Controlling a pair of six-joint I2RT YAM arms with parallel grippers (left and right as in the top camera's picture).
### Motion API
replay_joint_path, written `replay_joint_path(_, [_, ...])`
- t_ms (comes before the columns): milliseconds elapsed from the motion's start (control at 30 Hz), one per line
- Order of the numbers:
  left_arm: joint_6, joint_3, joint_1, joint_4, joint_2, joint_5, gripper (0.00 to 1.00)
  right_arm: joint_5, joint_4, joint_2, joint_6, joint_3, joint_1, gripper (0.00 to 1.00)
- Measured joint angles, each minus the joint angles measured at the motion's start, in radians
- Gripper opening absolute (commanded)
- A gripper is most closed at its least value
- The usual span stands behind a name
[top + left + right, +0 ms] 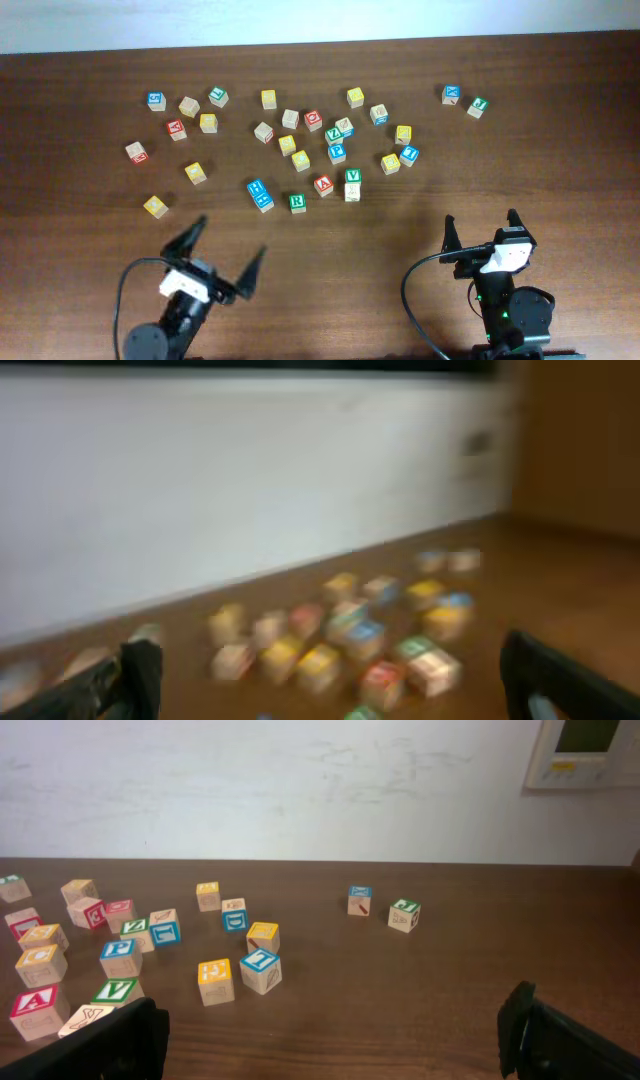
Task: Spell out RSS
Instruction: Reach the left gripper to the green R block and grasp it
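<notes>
Overhead, I am holding my left tool [228,243] wide open below-left of the green R block [297,202], nearer it than my open right tool [481,222].

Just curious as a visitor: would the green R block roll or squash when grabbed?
Probably neither: the R block looks like a flat-faced wooden cube, so likely rigid and stable. Pushed, it would probably slide on the smooth table.

Bright letter blocks [290,118] on a dark brown table [560,200].
The R block [297,202] is green, the A block [323,185] red, the wall [300,790] white.
</notes>
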Motion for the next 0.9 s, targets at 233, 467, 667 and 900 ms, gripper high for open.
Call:
replay_joint_path(233, [-0.074, 0.059, -0.002, 0.555, 0.0, 0.148, 0.99, 0.0, 0.0, 0.0, 0.0, 0.0, 0.0, 0.99])
replay_joint_path(467, [0.017, 0.912, -0.003, -0.645, 0.53, 0.062, 0.99, 0.0, -0.001, 0.0, 0.0, 0.0, 0.0, 0.98])
replay_joint_path(667, [-0.038, 1.35, -0.048, -1.19, 1.102, 0.011, 0.99, 0.0, 0.0, 0.0, 0.0, 0.0, 0.0, 0.98])
replay_joint_path(900, [-0.137, 1.578, -0.258, -1.45, 1.617, -0.076, 0.99, 0.0, 0.0, 0.0, 0.0, 0.0, 0.0, 0.98])
